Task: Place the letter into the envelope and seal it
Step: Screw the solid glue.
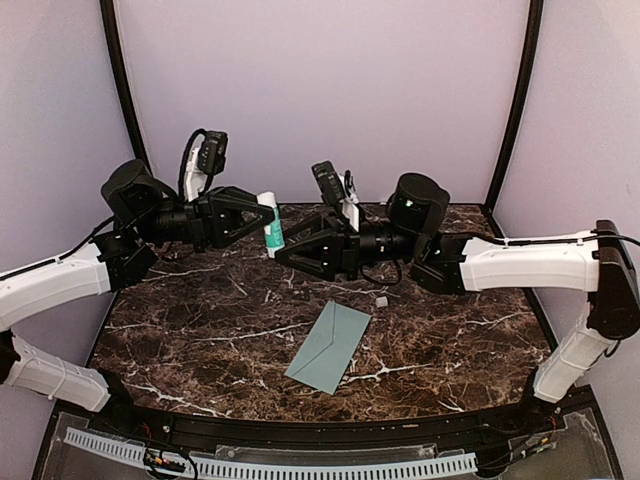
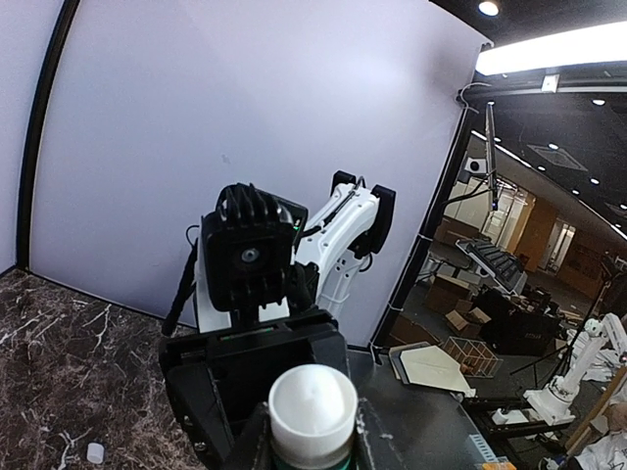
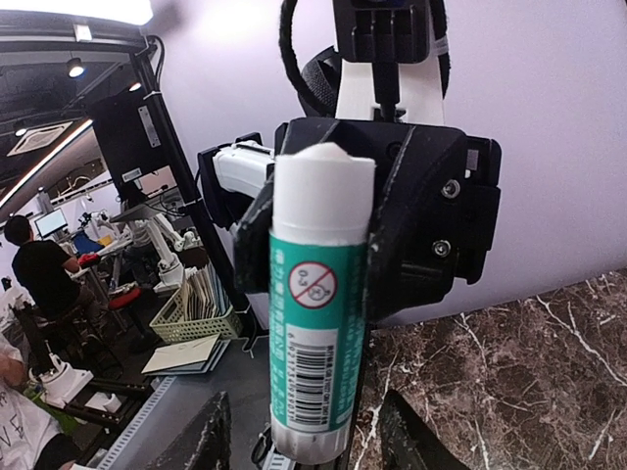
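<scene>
the left hand (image 1: 266, 212) is raised above the far left part of the bench (image 1: 200, 330) and is closed firmly on a glue stick (image 1: 272, 232). it grips the stick by the sides. the stick stands nearly upright, white at the top, with a teal label and a barcode running down its body. in the left wrist view only the round white end (image 2: 312, 403) of the stick shows, low in the frame between the hand's own black sides.

the right hand (image 1: 288, 252) reaches in from the right at about the same height and points straight at the left hand. its jaws are parted. in the right wrist view its two dark fingers (image 3: 208, 436) stand either side of the lower end of the stick, with a strip of background showing between each finger and the stick. from above the fingertips sit just beside the bottom of the stick, and they look to be apart from it, though the angle is too flat to be sure. the right hand has nothing in its grip.

the envelope (image 1: 328, 347) lies flat on the dark marbled bench, near the front and about the middle, turned at a slant with one short end towards the arms' bases. it is well below both hands and touched by neither. a small pale piece (image 1: 381, 300) rests on the bench just beyond the envelope's far right corner, apart from it.
</scene>
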Controlling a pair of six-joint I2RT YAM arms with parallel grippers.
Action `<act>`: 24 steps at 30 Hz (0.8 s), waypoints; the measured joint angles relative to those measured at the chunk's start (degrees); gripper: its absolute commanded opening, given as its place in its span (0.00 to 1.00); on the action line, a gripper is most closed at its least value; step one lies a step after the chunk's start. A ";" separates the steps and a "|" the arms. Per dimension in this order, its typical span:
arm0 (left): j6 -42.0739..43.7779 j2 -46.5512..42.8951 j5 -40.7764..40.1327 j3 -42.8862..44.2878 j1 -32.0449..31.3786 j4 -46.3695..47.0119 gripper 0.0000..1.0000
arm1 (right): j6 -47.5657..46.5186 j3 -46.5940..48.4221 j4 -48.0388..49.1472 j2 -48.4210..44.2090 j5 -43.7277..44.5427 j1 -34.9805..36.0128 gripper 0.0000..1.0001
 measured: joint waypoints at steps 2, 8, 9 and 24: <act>-0.13 0.02 0.20 0.00 0.00 0.13 0.00 | 0.15 0.31 -0.02 0.61 -0.28 0.11 0.36; -0.35 0.02 0.17 0.00 0.00 0.26 0.00 | 0.63 0.50 -0.35 1.53 -1.05 0.31 0.18; -0.33 0.02 0.15 0.00 0.02 0.26 0.00 | 0.57 0.52 -0.39 1.51 -0.96 0.31 0.17; 13.51 -4.02 -20.31 0.07 -2.34 -14.10 0.00 | -7.82 1.16 -15.72 -2.67 23.78 3.13 0.11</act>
